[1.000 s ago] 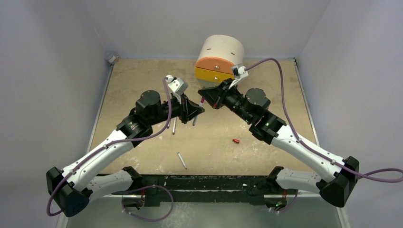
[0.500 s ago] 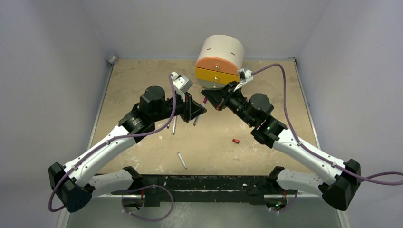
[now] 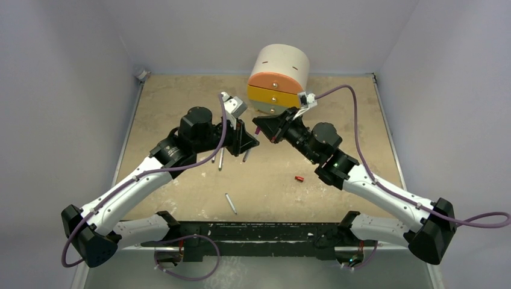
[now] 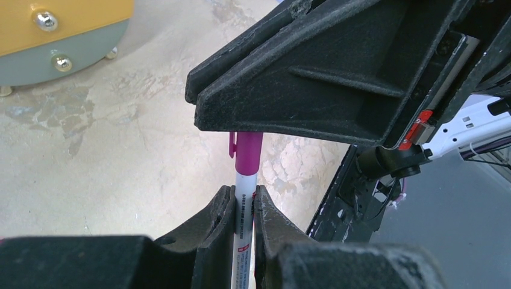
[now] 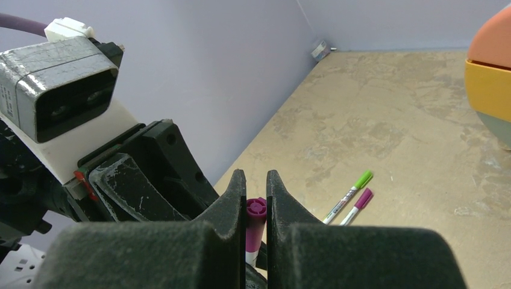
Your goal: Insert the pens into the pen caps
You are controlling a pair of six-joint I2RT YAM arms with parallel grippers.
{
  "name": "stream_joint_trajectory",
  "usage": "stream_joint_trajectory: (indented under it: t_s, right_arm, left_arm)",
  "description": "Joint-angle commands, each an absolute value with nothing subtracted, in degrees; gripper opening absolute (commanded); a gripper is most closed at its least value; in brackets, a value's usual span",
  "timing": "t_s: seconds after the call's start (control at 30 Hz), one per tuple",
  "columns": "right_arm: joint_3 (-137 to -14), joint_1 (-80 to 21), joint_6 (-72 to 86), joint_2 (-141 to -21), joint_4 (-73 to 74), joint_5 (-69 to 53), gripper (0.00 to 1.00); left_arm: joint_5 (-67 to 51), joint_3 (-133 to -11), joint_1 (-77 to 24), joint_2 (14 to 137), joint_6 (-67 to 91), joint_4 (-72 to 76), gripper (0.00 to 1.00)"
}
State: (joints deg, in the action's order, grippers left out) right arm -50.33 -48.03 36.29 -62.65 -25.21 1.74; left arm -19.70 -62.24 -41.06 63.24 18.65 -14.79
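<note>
Two arms have barely moved over the last second: seen from above, the left gripper has stayed in place and the right gripper has eased slightly toward six o'clock, and their noses now all but touch just beyond the middle of the table (image 3: 169, 102). The left gripper (image 4: 244, 195) is pinched narrow on the white barrel of a pen (image 4: 243, 217), which points to twelve o'clock in its wrist view. On the pen's tip sits a magenta cap (image 4: 249, 152), with barrel and cap in one straight line and no tip showing between them. The right gripper (image 5: 256, 180) is squeezed just as narrow on that cap, whose closed end shows between its fingers with white barrel below. My reading is that the small approach was the push itself. The cap is on, though whether it has clicked home cannot be told. If it has, the sensible next thing is for one side to let go and for the pen to be laid down. At three o'clock from the right gripper, in its wrist view, two capped pens (image 5: 349, 195), one green and one magenta, lie side by side on the table. From above, a bare pen (image 3: 230, 203) lies at seven o'clock of the grippers and a red cap (image 3: 299, 178) between four and five o'clock. The two are well apart, so one pair is left.
</note>
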Motion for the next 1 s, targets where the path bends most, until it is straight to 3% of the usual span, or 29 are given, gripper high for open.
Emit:
stream_joint_trajectory:
  t_s: [0.0,0.67,0.97]
  right_arm:
    - [-46.59,-52.50,36.91,-64.71,-13.01,-9.45,0.00]
    - [-42.23,-58.03,41.03,-65.56,-14.35,-9.51,0.00]
    - [-50.29,-57.99,39.10,-59.99,-8.88,-3.22,0.00]
  left_arm:
    - [-12.03,-69.74,-40.15,61.96,17.92,4.03,0.00]
    - [-8.72,-71.98,-40.01,60.94,15.27,2.53,0.00]
    - [-18.11,-70.92,-40.08,60.20,10.31,-10.11,0.00]
